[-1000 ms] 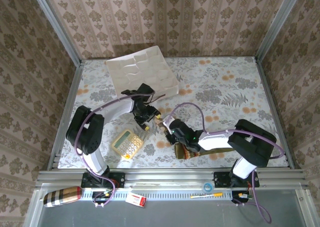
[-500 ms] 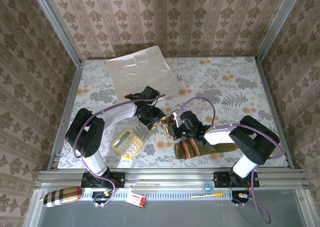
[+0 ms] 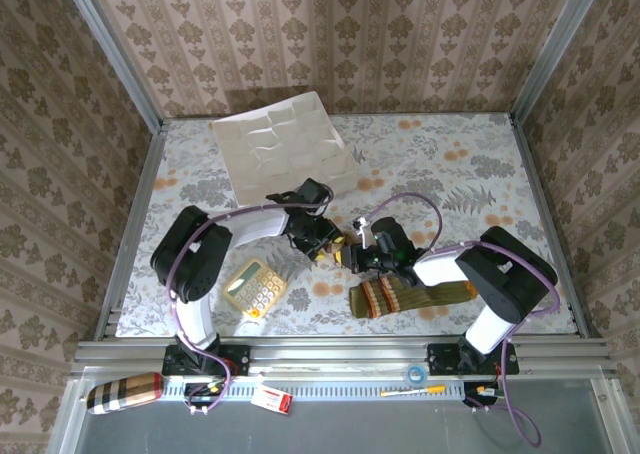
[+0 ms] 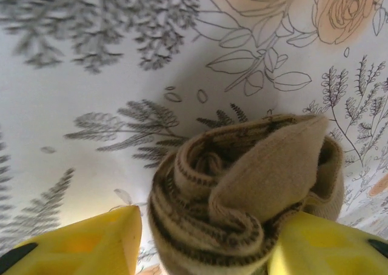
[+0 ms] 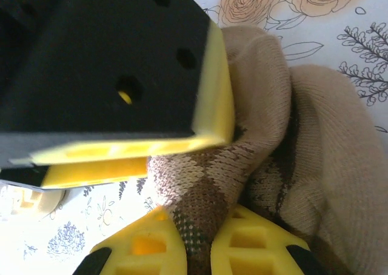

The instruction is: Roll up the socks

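Two socks are in play, and only one is being worked. The argyle sock (image 4: 242,184) is already wound into a fat coil just above the floral table (image 3: 450,184), near its middle, between the two arms. The left gripper (image 4: 206,229) has its yellow fingers spread around that coil, one pad pressed into the knit and the other right beside it, so it reads as a loose hold on the roll. The right gripper (image 5: 195,220) has its fingers nearly together, pinching a strip of the brown diamond weave at the roll's edge.

The olive green sock (image 3: 410,297) lies flat and unrolled near the right arm's base, striped cuff toward the yellow calculator (image 3: 254,286) and well apart from it.

Both socks look light, soft and springy — the knit will squash under the pads and likely try to uncoil once let go. Best purchase, I'd judge, is across the full thickness of the roll rather than on one outer layer; for the flat sock, the toe end or the cuff's doubled edge offers the firmest bite.
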